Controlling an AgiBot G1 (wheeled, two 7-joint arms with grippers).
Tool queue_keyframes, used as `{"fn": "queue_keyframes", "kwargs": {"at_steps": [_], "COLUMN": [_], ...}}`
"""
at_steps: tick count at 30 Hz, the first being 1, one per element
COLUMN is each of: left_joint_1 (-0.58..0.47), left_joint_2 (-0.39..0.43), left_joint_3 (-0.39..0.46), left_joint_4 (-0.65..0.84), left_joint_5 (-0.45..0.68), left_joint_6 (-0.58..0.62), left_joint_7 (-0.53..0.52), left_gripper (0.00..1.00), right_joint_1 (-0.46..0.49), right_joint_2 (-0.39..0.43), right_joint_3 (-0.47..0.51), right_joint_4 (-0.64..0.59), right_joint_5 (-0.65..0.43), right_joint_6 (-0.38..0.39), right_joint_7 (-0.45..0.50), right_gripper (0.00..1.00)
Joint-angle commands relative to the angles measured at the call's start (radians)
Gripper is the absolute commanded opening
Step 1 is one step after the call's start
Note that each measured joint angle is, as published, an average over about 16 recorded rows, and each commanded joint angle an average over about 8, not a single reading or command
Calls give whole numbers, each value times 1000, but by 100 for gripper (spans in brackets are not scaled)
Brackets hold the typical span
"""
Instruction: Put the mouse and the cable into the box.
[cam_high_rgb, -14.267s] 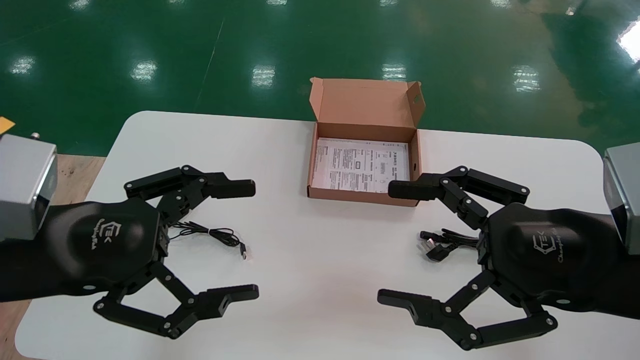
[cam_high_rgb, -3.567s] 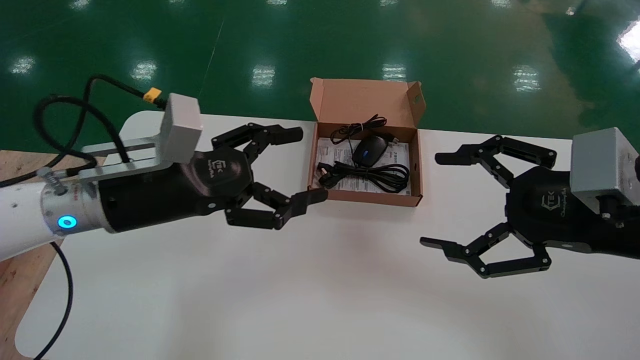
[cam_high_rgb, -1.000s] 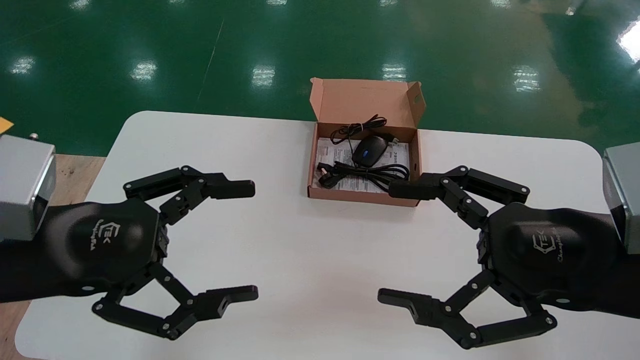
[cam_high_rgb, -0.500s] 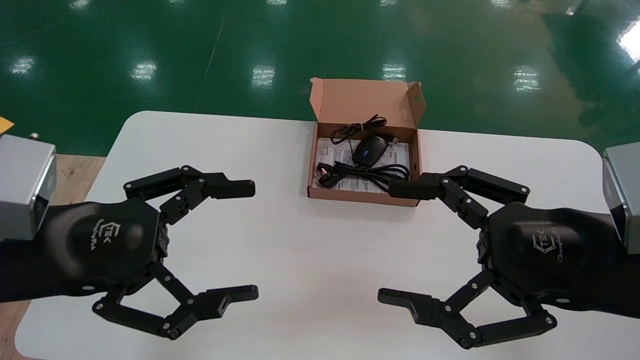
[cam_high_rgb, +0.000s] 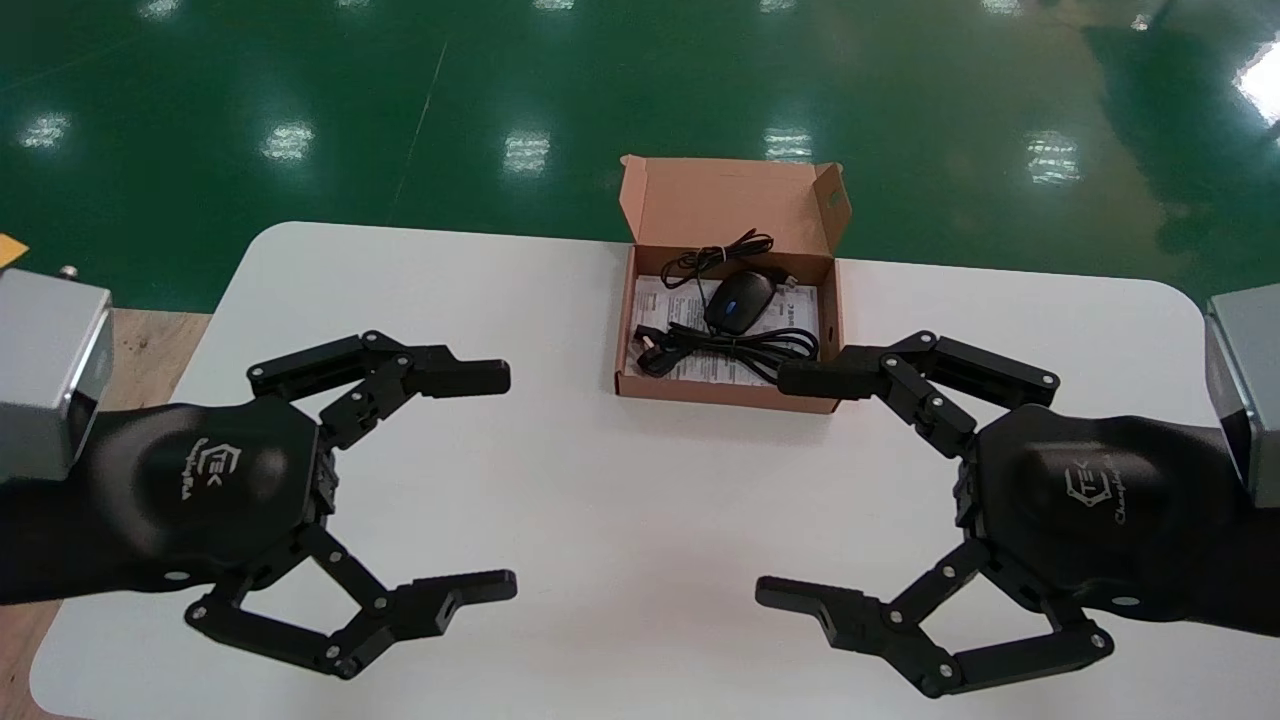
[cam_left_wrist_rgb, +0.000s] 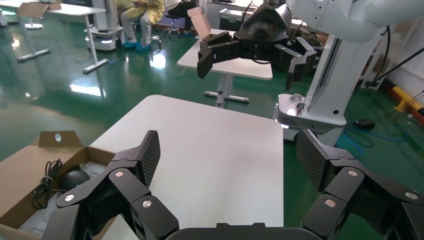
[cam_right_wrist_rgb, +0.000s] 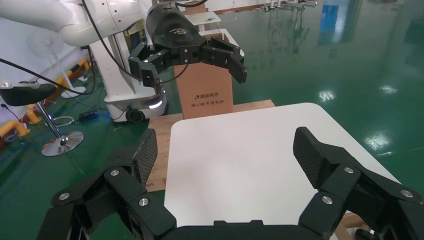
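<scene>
1. The box stands open at the far edge of the table, with its lid flap upright behind it.
2. The mouse lies inside the box, in the rear half, on a printed sheet.
3. The cable lies coiled inside the box, just in front of the mouse, with its plug toward the box's left wall.
4. The mouse's thin cord is bunched against the box's rear wall.
5. The left gripper hovers over the table, left of the box and nearer the robot. Its 2 fingers are spread wide and grasp nothing.
6. The right gripper hovers right of the box and nearer the robot, also spread wide and empty.
7. In the head view the right gripper's far fingertip overlaps the box's front right corner. It does not touch the box.
8. In each wrist view, that gripper's 2 fingers stand apart with only bare table between them.
</scene>
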Motion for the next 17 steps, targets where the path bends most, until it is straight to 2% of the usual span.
{"fn": "queue_keyframes", "kwargs": {"at_steps": [1,17], "left_joint_1": [0,0], "left_joint_2": [0,0], "left_joint_3": [0,0], "left_joint_4": [0,0], "left_joint_5": [0,0], "left_joint_6": [0,0], "left_joint_7": [0,0], "left_gripper": [100,100], "right_joint_1": [0,0], "right_joint_2": [0,0], "right_joint_3": [0,0], "right_joint_4": [0,0], "right_joint_5": [0,0], "right_joint_6": [0,0], "right_joint_7": [0,0], "right_gripper": [100,100]}}
